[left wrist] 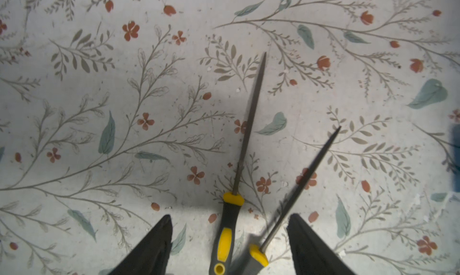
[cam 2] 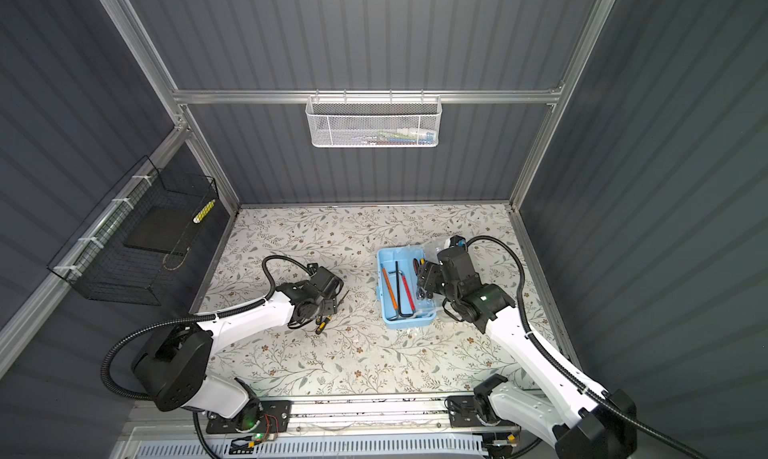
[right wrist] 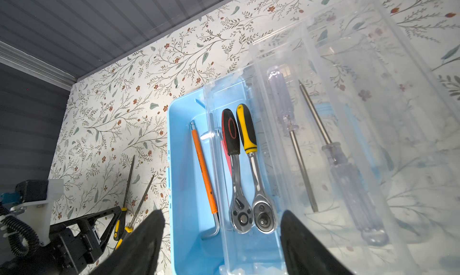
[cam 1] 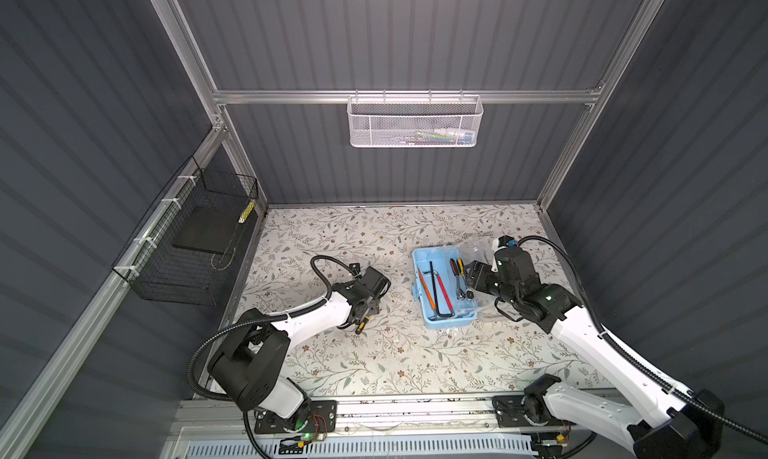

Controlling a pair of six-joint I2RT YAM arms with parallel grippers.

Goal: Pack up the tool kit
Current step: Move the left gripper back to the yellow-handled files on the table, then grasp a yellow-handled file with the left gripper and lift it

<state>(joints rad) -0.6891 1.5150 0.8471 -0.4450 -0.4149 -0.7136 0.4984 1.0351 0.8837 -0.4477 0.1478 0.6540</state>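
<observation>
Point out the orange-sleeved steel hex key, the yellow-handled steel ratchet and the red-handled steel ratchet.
Orange-sleeved steel hex key (right wrist: 204, 171): right wrist view, middle of orange shaft.
Yellow-handled steel ratchet (right wrist: 246, 130): right wrist view, handle grip.
Red-handled steel ratchet (right wrist: 230, 132): right wrist view, handle grip.

One file (left wrist: 301, 186) is blurred, its handle cut off by the picture's edge; mesh basket (cam 1: 395, 124) contents indistinct.

We find the floral tabletop (cam 1: 374, 353) brightly lit from overhead and the grey walls (cam 1: 83, 104) dim, the frame rails (cam 1: 178, 33) bowing at the edges of both top views, one file (left wrist: 300, 186) smeared by blur in the left wrist view, and milky glare over the clear lid (right wrist: 373, 99).
</observation>
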